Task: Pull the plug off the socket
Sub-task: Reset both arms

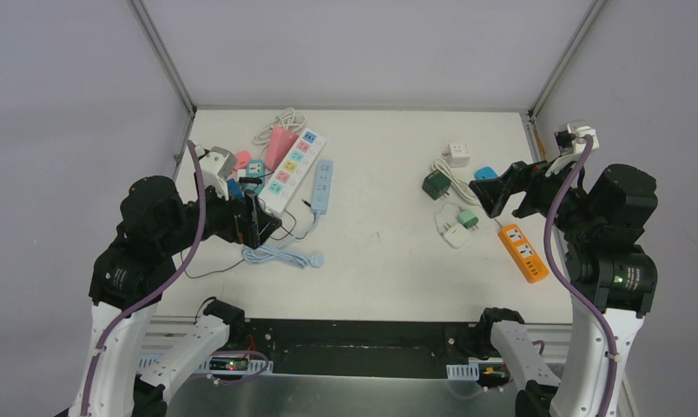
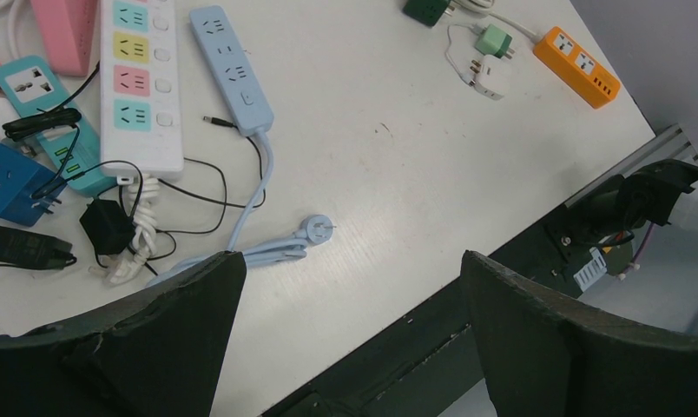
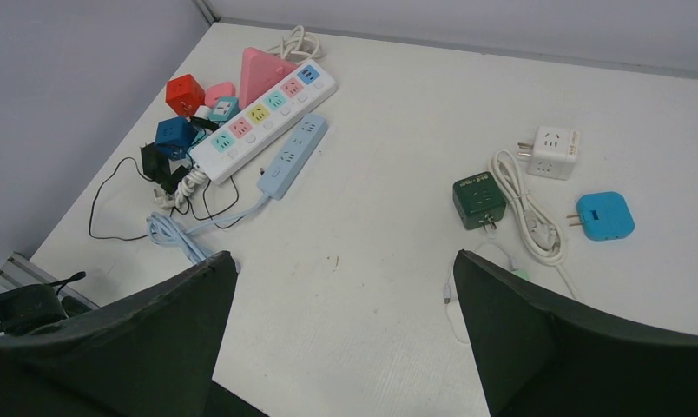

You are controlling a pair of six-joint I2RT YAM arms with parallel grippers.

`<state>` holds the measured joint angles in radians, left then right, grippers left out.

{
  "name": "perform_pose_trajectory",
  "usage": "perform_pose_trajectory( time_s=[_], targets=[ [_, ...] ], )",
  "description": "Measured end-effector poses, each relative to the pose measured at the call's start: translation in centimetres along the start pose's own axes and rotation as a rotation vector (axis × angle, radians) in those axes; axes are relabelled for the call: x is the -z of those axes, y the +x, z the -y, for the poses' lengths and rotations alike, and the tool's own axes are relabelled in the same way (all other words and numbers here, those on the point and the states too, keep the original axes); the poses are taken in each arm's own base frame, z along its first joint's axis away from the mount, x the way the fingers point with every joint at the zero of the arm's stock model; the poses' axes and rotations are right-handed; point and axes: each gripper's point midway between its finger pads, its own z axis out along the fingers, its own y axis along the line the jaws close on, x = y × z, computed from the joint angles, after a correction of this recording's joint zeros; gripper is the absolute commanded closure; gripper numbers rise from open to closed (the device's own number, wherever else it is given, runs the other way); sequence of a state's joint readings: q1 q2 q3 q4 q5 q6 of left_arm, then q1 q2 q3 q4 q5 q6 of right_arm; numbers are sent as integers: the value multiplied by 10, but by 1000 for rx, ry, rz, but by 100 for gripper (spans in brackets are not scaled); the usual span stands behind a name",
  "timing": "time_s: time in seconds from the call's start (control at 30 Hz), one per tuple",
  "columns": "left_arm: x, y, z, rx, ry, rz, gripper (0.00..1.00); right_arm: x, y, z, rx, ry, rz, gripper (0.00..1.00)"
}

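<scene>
**benchrat:** Ok, so where's the actual plug in this mess? I see two piles of power gear on the white table (image 1: 380,261).

**yam_fan:** Right-hand pile. There's a mint-green plug (image 2: 495,40) sitting right up against a small white adapter (image 2: 491,78), just left of the orange strip (image 2: 578,66). They look like they touch, but I honestly can't tell if the pins are seated. A thin white lead loops around them.

**benchrat:** And the arms? Anything grabbed?

**yam_fan:** Nope. The left gripper (image 2: 352,261) has its jaws spread wide with nothing between them. It hangs over the near left part of the table, above the pale blue cord (image 2: 272,252) that coils off the blue strip (image 2: 231,68). The right gripper (image 3: 343,256) is spread just as wide, also empty, up in the air over the right pile.

**benchrat:** What else is around the right one?

**yam_fan:** From its wrist cam there's a dark green cube (image 3: 477,201) with pins sticking out and a coiled white cable (image 3: 512,184) just beside it. A white cube socket (image 3: 551,152) sits further back and a flat blue adapter (image 3: 604,215) is off to the side. The green plug is mostly hidden behind a finger there.

**benchrat:** Left pile?

**yam_fan:** A long white strip (image 2: 141,78) with coloured outlets, a pink strip (image 2: 66,30) beside it, plus a black brick (image 2: 107,224) tangled in thin black wire. All well apart from the green plug.
</scene>
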<state>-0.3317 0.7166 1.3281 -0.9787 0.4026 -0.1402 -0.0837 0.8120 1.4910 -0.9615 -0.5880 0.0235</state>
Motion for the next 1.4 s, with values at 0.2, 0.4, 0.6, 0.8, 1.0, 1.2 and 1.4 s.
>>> perform_pose_trajectory(
  time_s=[0.2,0.4,0.6,0.8,1.0,1.2,1.4],
  targets=[
    [-2,2,-1,1,1,-4,1,0,0,0,0,-2,0,0],
    [-11,12,0,18,30,-27,1,-1,1,1,0,-1,-4,0],
    [-33,26,-1,85,69,-72,1,-2,5,3,-7,3,-13,0],
    [-51,33,-9,117,56,-113,1,-6,8,7,-10,13,-22,0],
    [-53,30,-10,104,60,-100,1,-12,11,14,-22,25,-35,0],
    [-54,29,-10,87,61,-95,1,-13,11,16,-24,31,-35,0],
    [-53,28,-10,83,61,-93,1,-13,10,17,-24,35,-32,0]
  ],
)
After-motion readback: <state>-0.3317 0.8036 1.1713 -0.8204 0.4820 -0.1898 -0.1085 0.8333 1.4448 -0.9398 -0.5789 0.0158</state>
